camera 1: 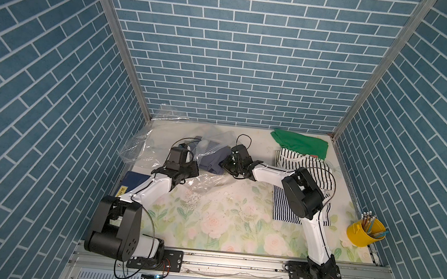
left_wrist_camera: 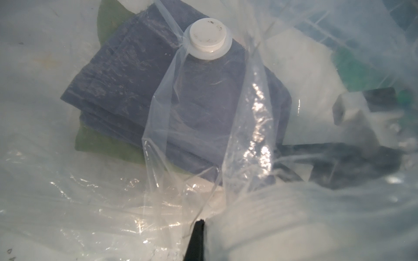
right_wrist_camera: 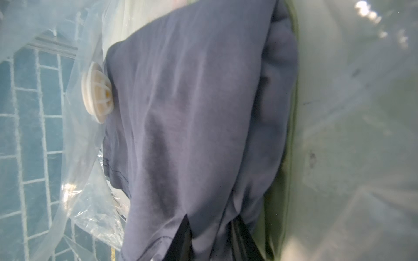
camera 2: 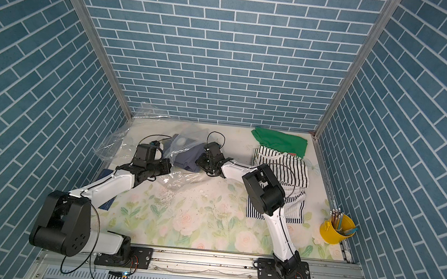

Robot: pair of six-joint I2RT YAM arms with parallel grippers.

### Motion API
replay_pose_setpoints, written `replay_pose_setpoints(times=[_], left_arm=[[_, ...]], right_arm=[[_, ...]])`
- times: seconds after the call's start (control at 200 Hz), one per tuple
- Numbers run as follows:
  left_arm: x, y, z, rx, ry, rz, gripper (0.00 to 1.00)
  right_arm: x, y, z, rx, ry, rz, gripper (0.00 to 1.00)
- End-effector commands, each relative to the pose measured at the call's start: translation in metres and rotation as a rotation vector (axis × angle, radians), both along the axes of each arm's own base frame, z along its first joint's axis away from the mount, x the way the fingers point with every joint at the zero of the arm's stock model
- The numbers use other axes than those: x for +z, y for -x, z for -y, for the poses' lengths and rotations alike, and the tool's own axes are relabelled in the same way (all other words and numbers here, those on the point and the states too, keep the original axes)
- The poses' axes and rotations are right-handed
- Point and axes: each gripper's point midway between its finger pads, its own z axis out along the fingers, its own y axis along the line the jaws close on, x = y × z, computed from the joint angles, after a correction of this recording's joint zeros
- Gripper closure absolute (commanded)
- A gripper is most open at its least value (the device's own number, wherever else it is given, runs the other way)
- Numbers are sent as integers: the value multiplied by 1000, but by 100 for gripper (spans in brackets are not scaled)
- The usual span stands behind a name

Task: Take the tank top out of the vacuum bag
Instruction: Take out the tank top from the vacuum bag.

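Note:
The vacuum bag (camera 1: 143, 149) is a large crinkly clear plastic bag lying at the back left of the table, also seen in a top view (camera 2: 116, 141). Its round white valve (left_wrist_camera: 207, 39) rests over the tank top (camera 1: 212, 160), a folded grey-blue garment lying mostly inside the bag's mouth. In the right wrist view the valve (right_wrist_camera: 97, 95) sits beside the tank top (right_wrist_camera: 192, 113). My right gripper (right_wrist_camera: 210, 218) reaches in from the right and is closing on a fold of that fabric. My left gripper (left_wrist_camera: 199, 222) is shut on the bag's plastic, holding a taut strip of it up.
A green garment (camera 1: 300, 144) and a black-and-white striped garment (camera 1: 306, 167) lie at the back right, partly under the right arm. A yellow bucket of pencils (camera 1: 364, 232) stands at the right edge. A dark blue book (camera 1: 134, 180) lies under the left arm. Blue brick walls close three sides.

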Motion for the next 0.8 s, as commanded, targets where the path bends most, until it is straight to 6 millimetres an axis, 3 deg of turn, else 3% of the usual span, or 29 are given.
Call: replay_pose_setpoints(times=[0.0, 0.07, 0.205, 0.325, 0.56, 0.795], left_arm=[[-5, -1, 0, -9, -16, -14, 100], [-6, -4, 0, -10, -19, -15, 100], [-7, -10, 1, -12, -23, -16, 100], [-9, -14, 2, -19, -27, -19, 100], [-7, -17, 1, -20, -36, -13, 100], [-13, -7, 1, -22, -28, -29, 100]], right_arm=[[0, 6, 19, -43, 45, -34, 76], [5, 10, 31, -68, 48, -34, 89], [4, 17, 50, -99, 58, -46, 88], [8, 17, 53, -100, 51, -36, 78], [34, 7, 45, -94, -12, 43, 51], [15, 5, 34, -54, -38, -10, 48]])
